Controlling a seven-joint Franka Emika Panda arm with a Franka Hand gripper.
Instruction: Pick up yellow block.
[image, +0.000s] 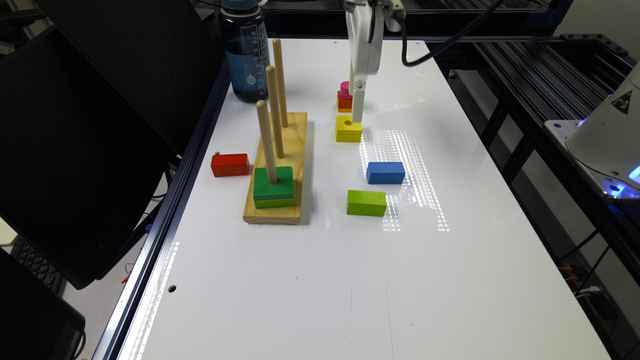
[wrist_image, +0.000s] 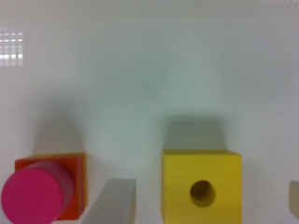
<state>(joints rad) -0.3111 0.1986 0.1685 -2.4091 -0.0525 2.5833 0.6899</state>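
The yellow block (image: 348, 128) sits flat on the white surface (image: 320, 280), its round hole facing up, between the small orange block (image: 344, 102) with the pink cylinder (image: 345, 89) on it and the blue block (image: 385, 172), and nothing about its pose suggests it has been lifted. The jaws (image: 357, 116) hang directly over it, low, with their tip close to the block's top. In the wrist view they are spread wide: one finger (wrist_image: 114, 200) stands in the gap between the orange block (wrist_image: 77, 179) and the yellow block (wrist_image: 202, 185), the other finger (wrist_image: 294, 196) is just a sliver past the block's far side, so the block lies between them with clear space on both sides. I judge the approach and alignment as largely done. What remains is the last bit of descent, the closing on the block's two side faces, and the lift itself. The orange block close beside one finger is the neighbour most likely to be nudged.
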